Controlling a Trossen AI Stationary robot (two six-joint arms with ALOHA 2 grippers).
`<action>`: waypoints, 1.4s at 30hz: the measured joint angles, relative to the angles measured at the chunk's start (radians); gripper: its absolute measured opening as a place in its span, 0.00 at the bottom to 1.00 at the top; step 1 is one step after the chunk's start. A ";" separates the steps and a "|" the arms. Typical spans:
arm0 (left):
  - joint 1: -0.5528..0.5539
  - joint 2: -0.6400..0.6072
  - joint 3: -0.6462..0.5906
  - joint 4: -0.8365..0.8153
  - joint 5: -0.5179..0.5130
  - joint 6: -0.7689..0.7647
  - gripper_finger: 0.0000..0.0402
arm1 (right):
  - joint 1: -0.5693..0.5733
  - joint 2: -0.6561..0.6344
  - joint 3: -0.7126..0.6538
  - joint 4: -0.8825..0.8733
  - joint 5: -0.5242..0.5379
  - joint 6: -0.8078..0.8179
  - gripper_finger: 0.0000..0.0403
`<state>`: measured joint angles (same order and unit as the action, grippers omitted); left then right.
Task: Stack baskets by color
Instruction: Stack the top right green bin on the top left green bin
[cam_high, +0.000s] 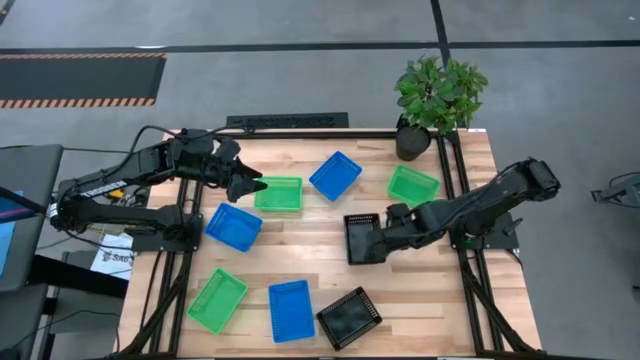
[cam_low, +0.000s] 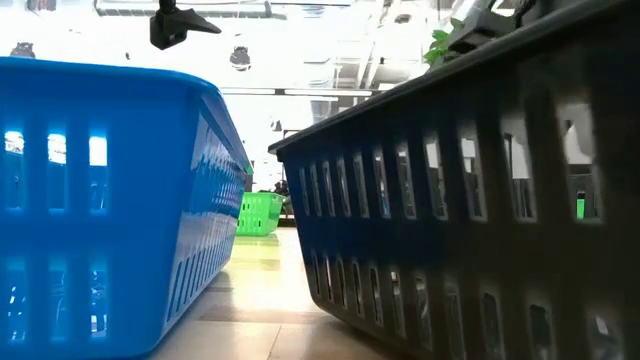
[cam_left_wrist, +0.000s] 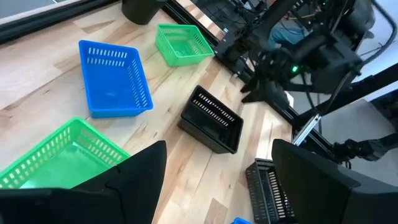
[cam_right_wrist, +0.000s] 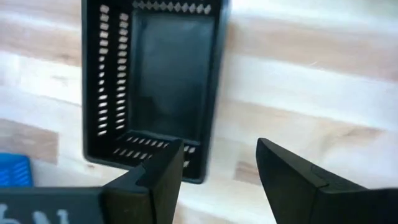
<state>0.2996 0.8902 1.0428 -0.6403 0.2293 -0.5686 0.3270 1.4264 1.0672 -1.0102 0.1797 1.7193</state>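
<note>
Several baskets lie apart, bottoms down, on the wooden table. There are green ones, blue ones and black ones. My right gripper hangs open, pointing down, above the right end of the middle black basket, with nothing between its fingers. My left gripper is open in the air at the far left, over the left edge of a green basket.
A potted plant stands at the far right corner. In the low view a blue basket and a black basket stand close to the camera. Bare wood lies between the baskets at the table's middle.
</note>
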 joint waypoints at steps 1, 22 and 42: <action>0.000 0.000 0.000 -0.004 0.001 0.000 0.69 | 0.001 -0.011 0.000 -0.018 0.007 0.003 0.55; 0.000 0.062 0.000 -0.022 0.026 -0.038 0.69 | -0.090 -0.050 -0.003 -0.399 -0.017 -0.304 0.53; 0.012 0.079 -0.001 0.094 0.026 -0.043 0.69 | -0.368 0.008 -0.026 -0.272 0.059 -1.084 0.52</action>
<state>0.3115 0.9688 1.0420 -0.5465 0.2553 -0.6113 -0.0405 1.4345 1.0415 -1.2820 0.2389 0.6356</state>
